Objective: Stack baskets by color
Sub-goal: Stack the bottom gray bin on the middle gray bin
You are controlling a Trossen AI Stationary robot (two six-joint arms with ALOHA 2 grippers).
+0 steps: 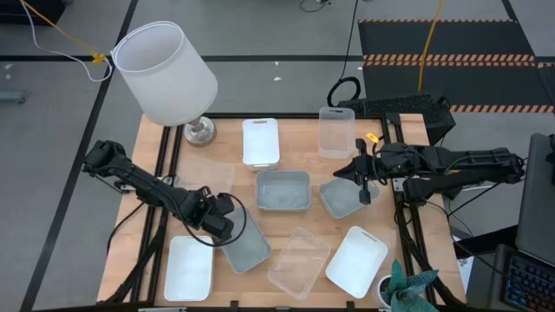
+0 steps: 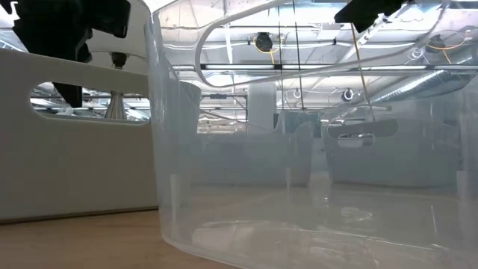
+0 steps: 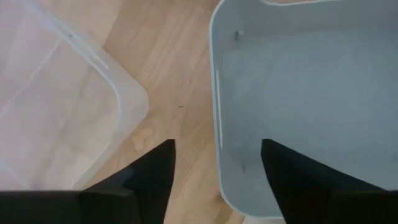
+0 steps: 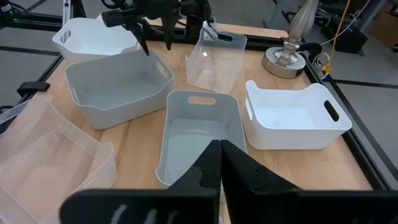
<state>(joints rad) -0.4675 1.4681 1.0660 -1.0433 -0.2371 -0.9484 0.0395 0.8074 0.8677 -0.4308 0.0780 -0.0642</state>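
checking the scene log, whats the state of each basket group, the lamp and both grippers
left gripper: open, over a grey-blue basket
right gripper: shut, empty, above another grey-blue basket
white baskets: three, apart, unstacked
clear baskets: unstacked
lamp: upright, tilted shade

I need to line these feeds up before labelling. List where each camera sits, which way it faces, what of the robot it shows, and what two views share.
High view: overhead, angled down on the table; both arms, left gripper and right gripper.
Low view: table height, level through a clear basket; arm parts up top.
Left wrist view: looks down past open fingers straddling a grey-blue basket wall.
Right wrist view: looks across the table past shut fingers.
Shared: the lamp base shows in the high and right wrist views.
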